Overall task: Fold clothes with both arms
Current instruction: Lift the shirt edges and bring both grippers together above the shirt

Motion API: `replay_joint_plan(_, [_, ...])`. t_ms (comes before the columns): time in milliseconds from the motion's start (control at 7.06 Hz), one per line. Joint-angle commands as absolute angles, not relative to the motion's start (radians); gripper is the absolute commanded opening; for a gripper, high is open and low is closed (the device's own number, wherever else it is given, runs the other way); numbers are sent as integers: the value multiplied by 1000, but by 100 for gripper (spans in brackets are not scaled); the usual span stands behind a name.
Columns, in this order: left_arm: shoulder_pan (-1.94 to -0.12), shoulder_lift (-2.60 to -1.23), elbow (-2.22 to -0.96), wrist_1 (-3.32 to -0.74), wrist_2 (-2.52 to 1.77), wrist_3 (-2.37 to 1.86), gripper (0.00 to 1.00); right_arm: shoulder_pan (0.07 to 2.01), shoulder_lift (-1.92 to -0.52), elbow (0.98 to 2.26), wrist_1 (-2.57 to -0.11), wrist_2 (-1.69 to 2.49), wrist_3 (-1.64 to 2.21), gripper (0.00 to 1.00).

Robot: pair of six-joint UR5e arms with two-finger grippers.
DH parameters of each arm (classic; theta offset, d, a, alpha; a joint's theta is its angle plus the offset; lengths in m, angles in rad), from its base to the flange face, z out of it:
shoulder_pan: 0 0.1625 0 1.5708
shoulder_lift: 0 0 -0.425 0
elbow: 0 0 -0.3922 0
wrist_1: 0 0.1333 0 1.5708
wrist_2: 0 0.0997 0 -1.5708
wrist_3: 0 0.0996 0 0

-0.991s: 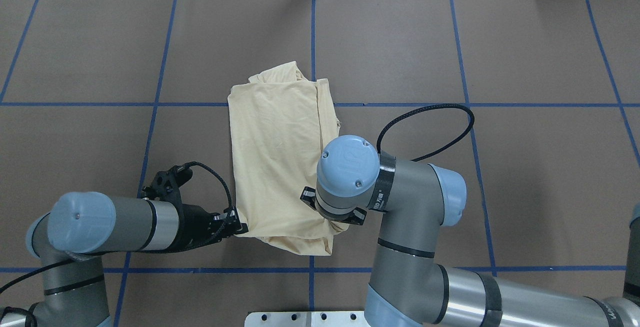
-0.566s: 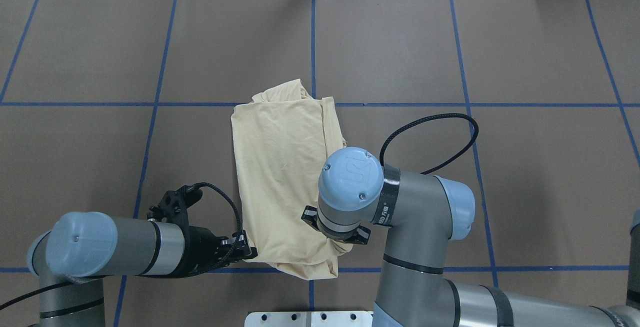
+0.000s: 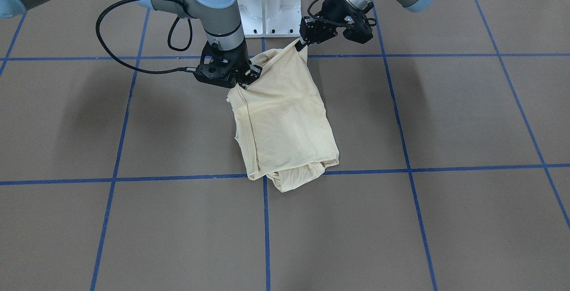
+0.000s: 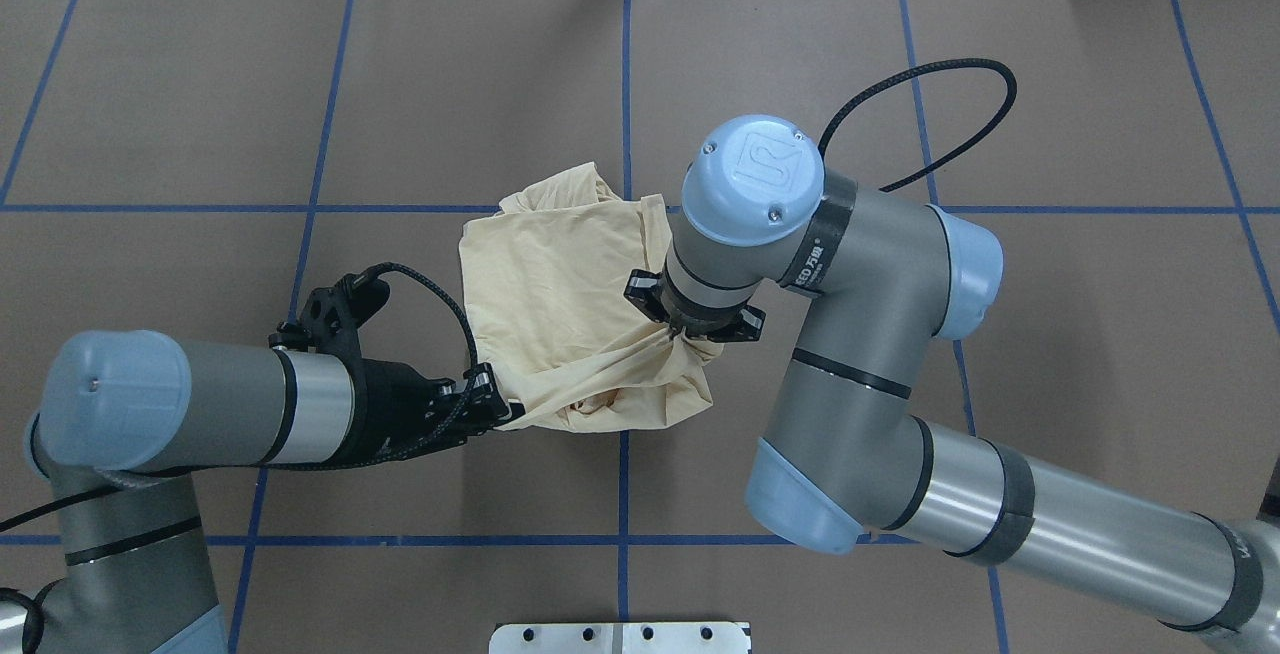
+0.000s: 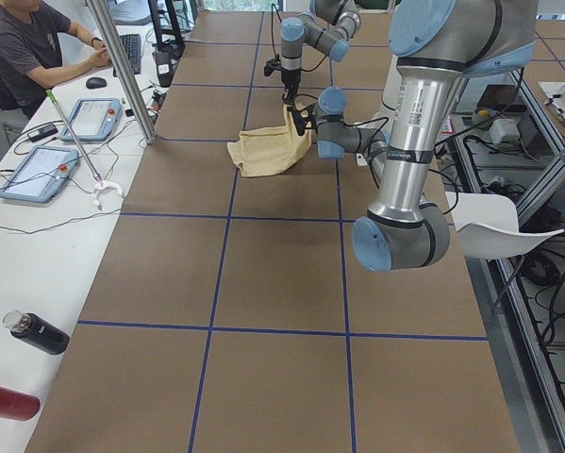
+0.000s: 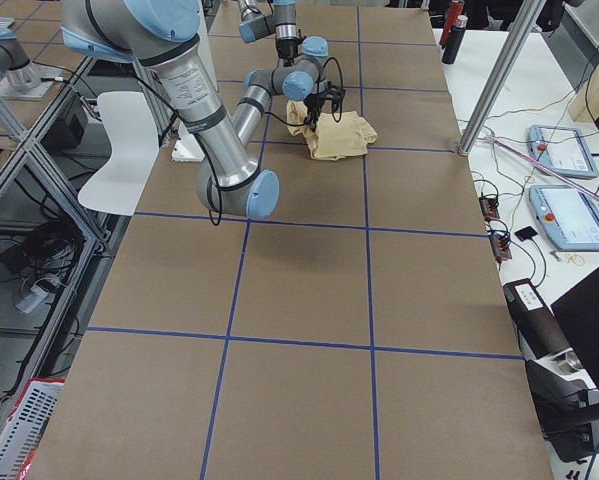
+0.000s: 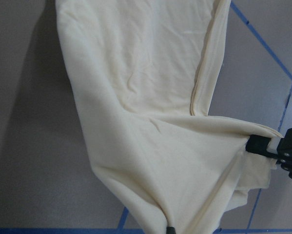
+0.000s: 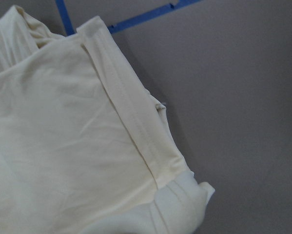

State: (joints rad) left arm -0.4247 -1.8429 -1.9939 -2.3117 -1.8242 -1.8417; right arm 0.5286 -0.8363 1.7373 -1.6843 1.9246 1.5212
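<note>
The clothes, one cream-yellow T-shirt (image 4: pixel 560 274), lie half folded at the table's middle, plain face up (image 3: pixel 285 122). My left gripper (image 4: pixel 497 412) is shut on the shirt's near left corner, high over the table, and shows at the right in the front view (image 3: pixel 299 44). My right gripper (image 4: pixel 688 332) points down and is shut on the near right corner (image 3: pixel 244 84), holding it up. The hem stretches taut between the two grips. The left wrist view shows the hanging fabric (image 7: pixel 150 122); the right wrist view shows the folded edge (image 8: pixel 63 146).
Brown table cover with blue tape grid lines (image 4: pixel 625 84). The white pedestal base (image 3: pixel 267 2) stands at the robot's side. A person (image 5: pixel 37 47) sits at a side desk with tablets (image 5: pixel 32 175), bottles (image 5: pixel 37 332) and a metal pole (image 5: pixel 122 66).
Both grippers have carried the shirt's near edge up and away from the robot. The right arm moved furthest forward, and the near part now hangs from the grips.
</note>
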Motion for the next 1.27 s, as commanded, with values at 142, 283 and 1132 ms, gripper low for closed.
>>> replay_joint_plan(142, [-561,-1947,-1905,-2206,-1850,-1794,0,566,-756,1485,-1432,1902,1489,0])
replay_joint_plan(283, [-622,-1948,-1863,-2207,-1891,-1772,0,572,-756,1482,-1430,1898,1485,0])
replay_joint_plan(1132, [-676,-2042,-1657,-2215,-1888,-1764,0,624,-637,1310,-1397,1878,1470,0])
